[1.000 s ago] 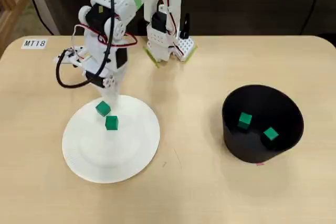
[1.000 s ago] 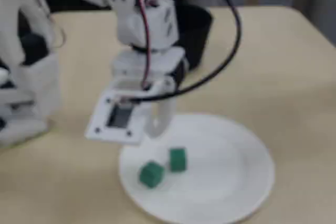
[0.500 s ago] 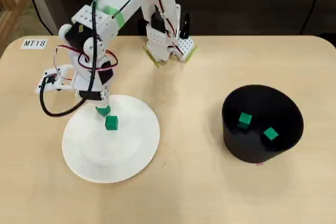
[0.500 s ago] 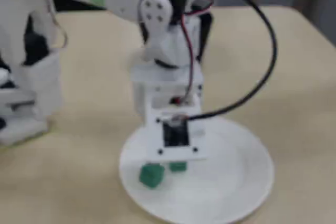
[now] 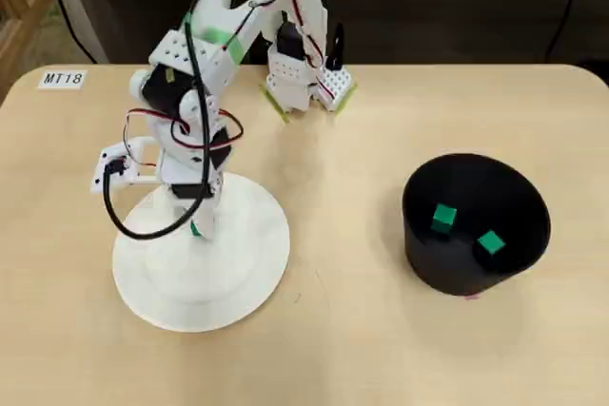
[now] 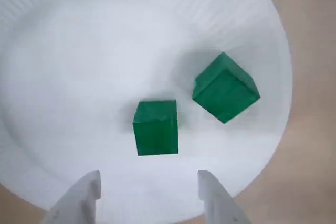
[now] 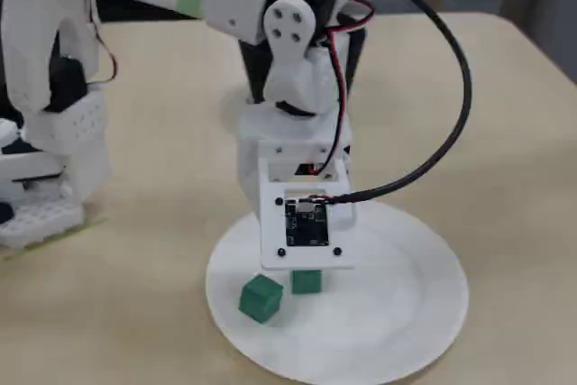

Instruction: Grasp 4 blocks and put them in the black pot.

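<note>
Hovering over white plate (image 6: 63, 51), pincer (image 6: 148, 190) w/ fingers apart, nothing between them; both fingertips (image 6: 86, 187) enter wrist view from bottom edge, tips above plate's near rim. Item 1: green block (image 6: 155, 127), lying flat on plate, directly ahead of the gap between the fingers, not touching either. Item 2: second green block (image 6: 226, 87), ahead and to right of pincer in wrist view, turned cornerwise, near plate's rim, close to item 1 but apart. Fixed view: the two blocks (image 7: 261, 297) sit under wrist cam board, one partly hidden behind it. Overhead view, left to right: arm over plate (image 5: 238, 273) on tan table (image 5: 333, 349), only a sliver of green visible under the arm; then black pot (image 5: 476, 278), well apart to pincer's right, upright, holding two more green blocks (image 5: 443, 218) on its floor, apart from each other.
</note>
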Action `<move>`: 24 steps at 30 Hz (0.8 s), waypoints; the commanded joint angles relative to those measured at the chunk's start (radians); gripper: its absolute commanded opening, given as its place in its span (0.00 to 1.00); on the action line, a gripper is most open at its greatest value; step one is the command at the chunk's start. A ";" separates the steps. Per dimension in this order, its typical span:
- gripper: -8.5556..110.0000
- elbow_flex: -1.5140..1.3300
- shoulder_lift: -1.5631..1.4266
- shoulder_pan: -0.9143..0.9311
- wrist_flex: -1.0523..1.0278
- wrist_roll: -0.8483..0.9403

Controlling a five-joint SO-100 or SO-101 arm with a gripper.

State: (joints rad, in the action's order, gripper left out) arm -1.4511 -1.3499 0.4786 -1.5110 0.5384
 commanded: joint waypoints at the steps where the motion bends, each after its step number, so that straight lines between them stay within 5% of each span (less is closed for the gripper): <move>1: 0.32 0.034 -0.002 0.003 -0.014 -0.009; 24: 0.34 0.038 0.049 0.058 -0.031 -0.028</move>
State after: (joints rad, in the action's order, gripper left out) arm -1.4511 -1.2962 0.5476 -1.5493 0.5123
